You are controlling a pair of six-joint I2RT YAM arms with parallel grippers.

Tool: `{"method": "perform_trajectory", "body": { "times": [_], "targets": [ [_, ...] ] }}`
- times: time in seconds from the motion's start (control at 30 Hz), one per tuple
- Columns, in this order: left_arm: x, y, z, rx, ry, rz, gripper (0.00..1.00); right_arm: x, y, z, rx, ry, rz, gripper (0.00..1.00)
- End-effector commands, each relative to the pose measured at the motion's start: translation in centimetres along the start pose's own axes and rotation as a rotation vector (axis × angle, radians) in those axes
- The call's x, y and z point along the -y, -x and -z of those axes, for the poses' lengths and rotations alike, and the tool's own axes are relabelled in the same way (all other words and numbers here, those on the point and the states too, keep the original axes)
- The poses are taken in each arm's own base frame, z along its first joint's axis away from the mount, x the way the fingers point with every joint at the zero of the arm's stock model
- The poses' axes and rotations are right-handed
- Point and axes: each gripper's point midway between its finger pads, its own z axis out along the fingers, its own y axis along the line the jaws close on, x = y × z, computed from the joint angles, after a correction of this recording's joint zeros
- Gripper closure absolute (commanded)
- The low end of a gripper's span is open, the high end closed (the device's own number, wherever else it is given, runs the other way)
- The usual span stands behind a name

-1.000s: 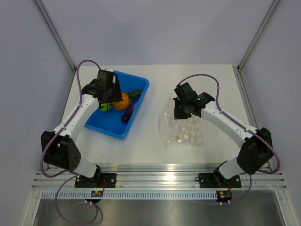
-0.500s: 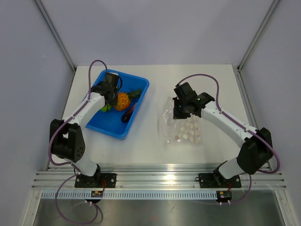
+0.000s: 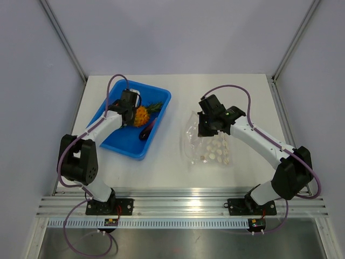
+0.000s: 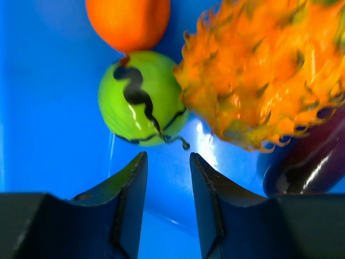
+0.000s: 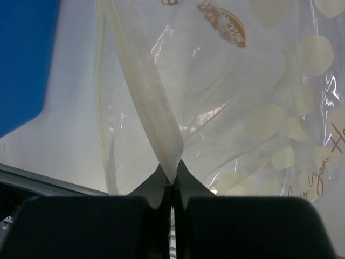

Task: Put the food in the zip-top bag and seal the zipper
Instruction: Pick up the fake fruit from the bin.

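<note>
Your left claw hung open and empty in the blue tray, tips just short of the green ball — orange ball, pineapple and eggplant lay close by. Your right claw pinched the zipper of the dotted bag on the counter.

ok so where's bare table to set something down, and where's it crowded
Bare table: the strip between the blue tray and the zip-top bag, the band in front of both, and the far right corner behind the bag. Crowded: the tray's far half, where pineapple, eggplant, green ball, orange ball and the left gripper bunch.
</note>
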Motion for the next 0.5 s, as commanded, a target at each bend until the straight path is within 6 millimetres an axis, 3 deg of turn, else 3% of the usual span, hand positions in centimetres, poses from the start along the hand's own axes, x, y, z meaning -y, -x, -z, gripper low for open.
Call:
{"method": "perform_trajectory", "body": {
  "times": [0.0,0.4,0.47],
  "targets": [
    [-1.0,3.0,-0.2,0.112,0.047,0.017,0.62,-1.8,1.2,1.1,0.041,0.051,-0.004,1.00],
    [-1.2,3.2,-1.8,0.126,0.094,0.023,0.67,-1.9,0.6,1.0,0.034,0.051,-0.006,1.00],
    [-1.3,3.2,-2.1,0.119,0.109,0.022,0.74,-1.9,0.7,1.0,0.034,0.051,-0.009,1.00]
  ]
}}
